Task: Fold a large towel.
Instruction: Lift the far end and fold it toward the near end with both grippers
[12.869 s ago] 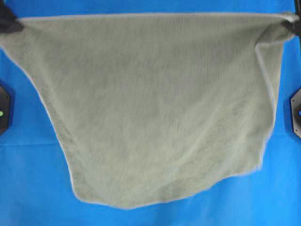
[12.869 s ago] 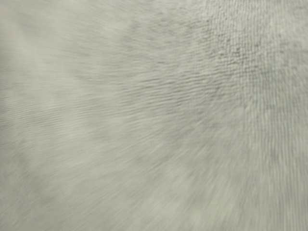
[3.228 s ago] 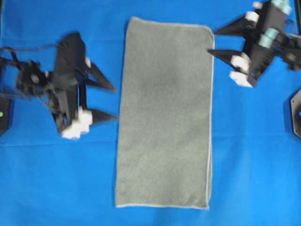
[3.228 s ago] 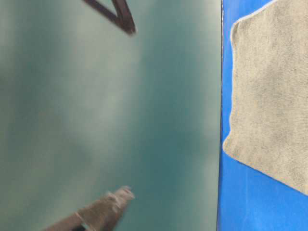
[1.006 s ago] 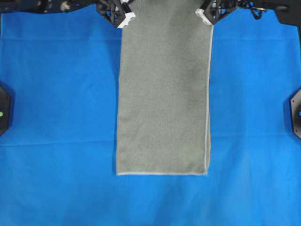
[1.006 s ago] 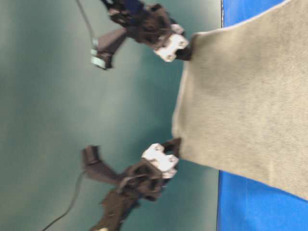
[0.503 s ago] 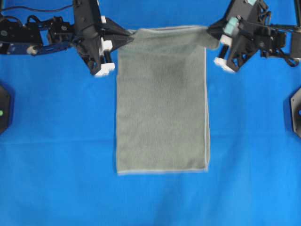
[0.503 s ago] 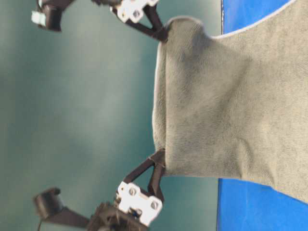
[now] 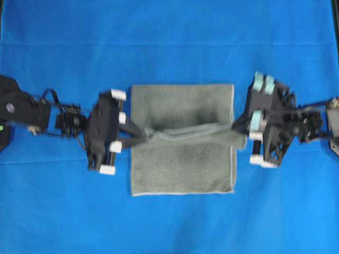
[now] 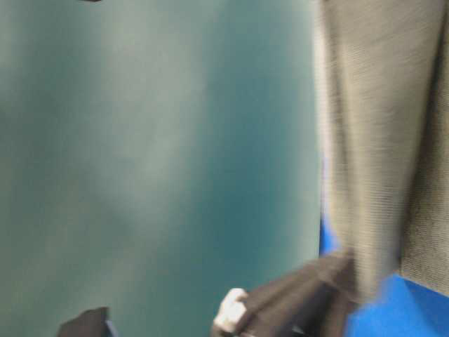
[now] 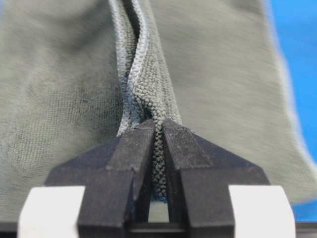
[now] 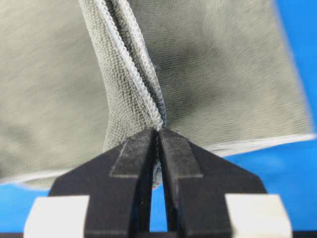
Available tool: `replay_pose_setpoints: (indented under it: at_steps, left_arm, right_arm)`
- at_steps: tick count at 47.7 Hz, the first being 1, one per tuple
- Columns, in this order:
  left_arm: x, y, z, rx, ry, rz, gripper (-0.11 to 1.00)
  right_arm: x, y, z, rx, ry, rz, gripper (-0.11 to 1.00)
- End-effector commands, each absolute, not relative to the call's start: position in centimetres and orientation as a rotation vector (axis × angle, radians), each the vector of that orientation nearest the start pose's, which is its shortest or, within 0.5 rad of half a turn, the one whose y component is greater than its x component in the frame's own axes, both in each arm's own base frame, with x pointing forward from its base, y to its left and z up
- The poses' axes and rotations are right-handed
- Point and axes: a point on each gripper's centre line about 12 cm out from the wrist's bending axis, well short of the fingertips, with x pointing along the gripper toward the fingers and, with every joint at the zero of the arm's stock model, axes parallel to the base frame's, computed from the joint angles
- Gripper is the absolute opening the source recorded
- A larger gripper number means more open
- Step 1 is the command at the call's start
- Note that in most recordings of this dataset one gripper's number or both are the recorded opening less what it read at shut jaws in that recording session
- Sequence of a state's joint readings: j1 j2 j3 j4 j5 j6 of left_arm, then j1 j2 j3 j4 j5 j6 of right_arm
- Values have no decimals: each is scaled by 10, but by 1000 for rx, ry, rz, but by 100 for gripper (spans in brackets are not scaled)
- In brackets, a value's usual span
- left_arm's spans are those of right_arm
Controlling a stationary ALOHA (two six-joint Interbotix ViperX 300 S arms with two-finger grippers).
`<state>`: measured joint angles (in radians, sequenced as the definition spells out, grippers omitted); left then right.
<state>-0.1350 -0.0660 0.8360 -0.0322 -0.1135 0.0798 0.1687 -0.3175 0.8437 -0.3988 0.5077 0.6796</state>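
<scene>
A second ago we held the far edge of the towel [image 9: 183, 140] up at the top of the overhead view; now our left gripper [image 9: 139, 135] and right gripper [image 9: 239, 128], each pinched tight on a corner, carry it over the middle of the blue cloth [image 9: 169, 42], so the fold is roughly halfway over. We see no readable writing or labels.

Blue cloth-covered table [image 9: 63, 211]; grey-green towel [image 9: 180, 174] lying centre, partly lifted.
</scene>
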Motion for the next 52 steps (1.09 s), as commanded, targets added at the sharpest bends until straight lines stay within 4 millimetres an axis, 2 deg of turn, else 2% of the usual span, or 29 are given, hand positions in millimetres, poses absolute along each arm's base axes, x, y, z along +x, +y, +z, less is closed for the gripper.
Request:
replay_pose_setpoints:
  at_steps: [1,11,23,29,31,41,44,51,52]
  left_arm:
    - [345,-66,140,91,680,-188,3]
    - [345,-80,124,19,732,-190,3]
    - [350,-82,126,-3,685,-187,3]
    - [349,-82,120,0,692,-187,4]
    - [349,-82,118,2,695,-187,7]
    - [355,-86,118,2,689,-195,44]
    - [355,-90,118,6,686,-205,50]
    - [352,-103,123,12,675,-239,50]
    - [352,-106,124,16,672,-248,50]
  right_arm:
    - [287,39,178,145,996,-156,4]
    - [297,67,166,164,1053,-103,4]
    - [305,74,153,168,1067,-87,4]
    - [308,76,146,174,1056,-70,4]
    - [308,76,143,177,1055,-67,4]
    - [318,82,141,187,1023,-40,6]
    - [320,86,142,186,1011,-26,18]
    - [319,97,143,169,1018,1,61]
    - [319,98,143,167,1018,5,64]
